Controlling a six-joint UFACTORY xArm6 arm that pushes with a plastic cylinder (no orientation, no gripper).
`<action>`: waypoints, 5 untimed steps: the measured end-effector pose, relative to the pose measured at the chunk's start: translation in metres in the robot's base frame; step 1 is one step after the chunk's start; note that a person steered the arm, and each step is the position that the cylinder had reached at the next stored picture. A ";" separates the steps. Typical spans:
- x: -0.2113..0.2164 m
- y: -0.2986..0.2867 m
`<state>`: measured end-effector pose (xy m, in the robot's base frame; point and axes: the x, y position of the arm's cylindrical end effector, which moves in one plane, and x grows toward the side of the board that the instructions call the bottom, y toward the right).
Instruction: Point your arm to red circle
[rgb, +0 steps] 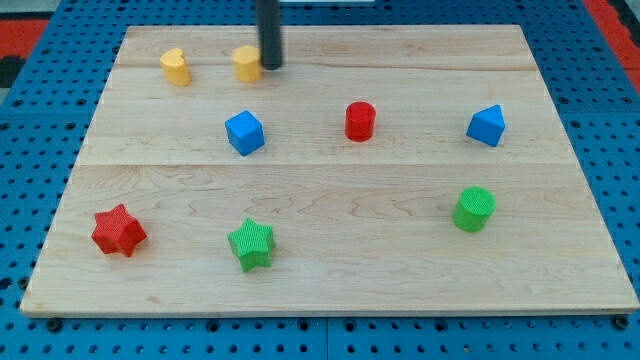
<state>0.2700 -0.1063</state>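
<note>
The red circle (360, 120), a short red cylinder, stands on the wooden board (330, 270) a little above the view's middle. My tip (270, 66) is at the view's top, left of centre, well up and to the left of the red circle. It stands right beside a yellow block (247, 63), at that block's right edge, seemingly touching it.
A second yellow block (176, 66) sits at the top left. A blue cube (244, 132) lies left of the red circle, a blue block (486, 125) to its right. A red star (118, 231), green star (250, 244) and green cylinder (474, 209) lie lower down.
</note>
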 end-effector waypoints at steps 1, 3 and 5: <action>-0.002 -0.031; 0.012 0.129; 0.123 0.098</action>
<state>0.3926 -0.0082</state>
